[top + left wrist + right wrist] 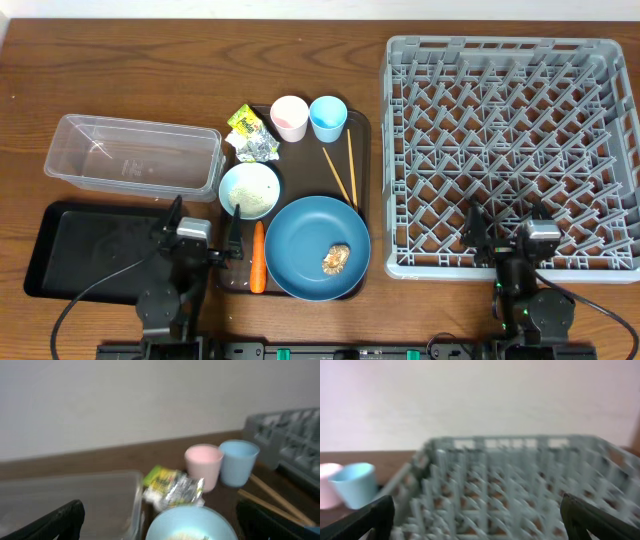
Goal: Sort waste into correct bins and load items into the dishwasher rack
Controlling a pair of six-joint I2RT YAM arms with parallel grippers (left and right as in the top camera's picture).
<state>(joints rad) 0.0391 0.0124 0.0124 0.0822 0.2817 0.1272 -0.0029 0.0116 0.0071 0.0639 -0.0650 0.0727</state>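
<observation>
My left gripper [207, 218] hangs wide open and empty, with the carrot [258, 258] just to its right, lying front to back, so I'd reach left-handed.

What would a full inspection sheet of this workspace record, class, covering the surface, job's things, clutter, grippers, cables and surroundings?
Surface: brown wooden table; a brown tray sits mid-table.
Job's things: on the brown tray, a wrapper, pink cup, blue cup, chopsticks, bowl holding rice, carrot, and blue plate bearing a food scrap. To its left, a clear tub and black tray; to its right, a grey rack; nothing seen in any of them.
Clutter: nothing seen.
Grippers: left gripper open, beside the bowl; right gripper open, over the rack's near edge; neither holds anything.
Cables: a black cable by the left arm, a second cable by the right.
Surroundings: plain pale wall behind the table.
</observation>
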